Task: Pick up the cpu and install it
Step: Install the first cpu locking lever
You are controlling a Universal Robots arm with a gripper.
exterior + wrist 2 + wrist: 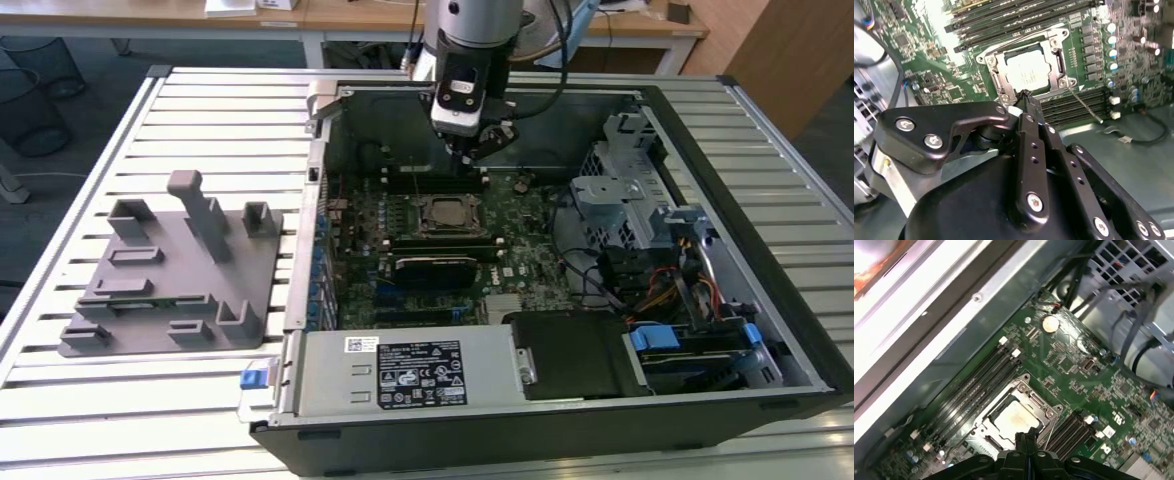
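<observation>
Below the gripper (478, 150), a little toward the front of the case (561, 420), one cpu (441, 213) lies flat in the one socket (442, 216) of the motherboard (534, 262). Its pale metal top is visible in both wrist views, inside the metal frame (1026, 70) of the socket, and the frame sits around it on all four sides. The gripper hangs above the board, near the back wall of the case, and it holds nothing. In the second wrist view its two black fingers (1029, 107) lie together, tip against tip, with no gap that I can see; the cpu (1027, 73) is just beyond these tips. In the first wrist view the closed tips (1021, 440) cover the near edge of the cpu (1013, 419).

On each side of the socket there is a group of dark memory slots (986, 375), so two groups. One thin metal lever (1084, 104) stands out from the frame, loose and pointing away over the slots. One round silver battery (1050, 324) sits on the board further from the gripper.

Outside the case, well apart from the gripper, one grey tray (174, 275) with several upright posts stands on the slatted table (134, 400).
</observation>
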